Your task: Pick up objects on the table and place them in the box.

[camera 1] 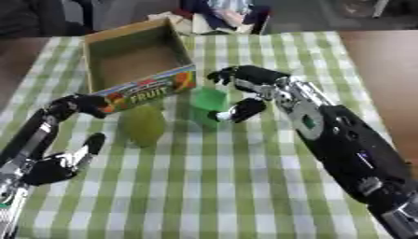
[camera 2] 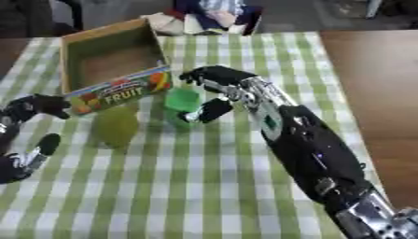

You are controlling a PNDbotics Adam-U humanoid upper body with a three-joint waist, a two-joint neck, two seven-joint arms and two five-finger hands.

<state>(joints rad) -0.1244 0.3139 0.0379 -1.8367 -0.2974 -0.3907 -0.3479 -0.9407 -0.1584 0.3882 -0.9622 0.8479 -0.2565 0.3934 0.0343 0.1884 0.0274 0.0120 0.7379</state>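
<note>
The box [camera 1: 135,60] at upper left looks empty; the right hand [camera 1: 245,88] reaches open for the green cup [camera 1: 209,105], the yellow-green object [camera 1: 143,125] waits, and the left hand [camera 1: 57,158] rests open.

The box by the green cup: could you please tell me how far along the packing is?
Nothing looks done: the cardboard fruit box shows only a bare floor. Under way: the right hand is reaching open for the green cup, which stands on the checked tablecloth just outside the box. Left: that cup and the yellow-green object beside it. The left hand rests open at the lower left.
</note>
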